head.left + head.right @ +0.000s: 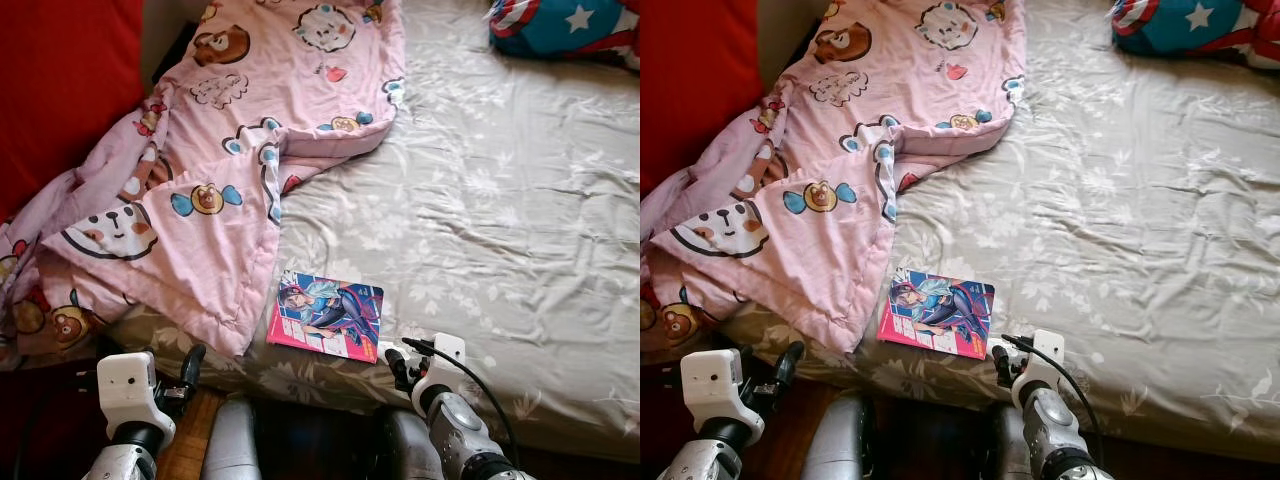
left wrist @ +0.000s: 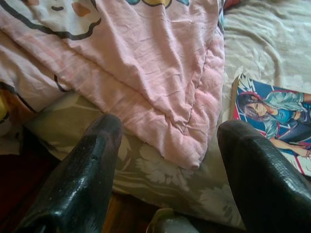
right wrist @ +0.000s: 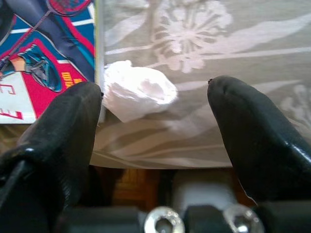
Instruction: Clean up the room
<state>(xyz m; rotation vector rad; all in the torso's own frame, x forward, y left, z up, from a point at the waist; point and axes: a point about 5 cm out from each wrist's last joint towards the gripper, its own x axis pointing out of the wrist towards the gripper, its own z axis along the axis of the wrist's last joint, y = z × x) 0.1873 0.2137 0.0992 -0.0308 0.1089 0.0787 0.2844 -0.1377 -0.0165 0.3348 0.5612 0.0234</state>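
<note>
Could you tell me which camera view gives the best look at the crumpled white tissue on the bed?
The right wrist view: the tissue lies large between the open right gripper fingers, beside the magazine. In the eye views it is a small white speck, partly behind the gripper.

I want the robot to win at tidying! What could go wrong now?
The right pincer is open around a crumpled white tissue near the bed's edge; a clumsy pinch might knock it off. The comic book lies right beside it, so one finger could catch its cover instead.
</note>
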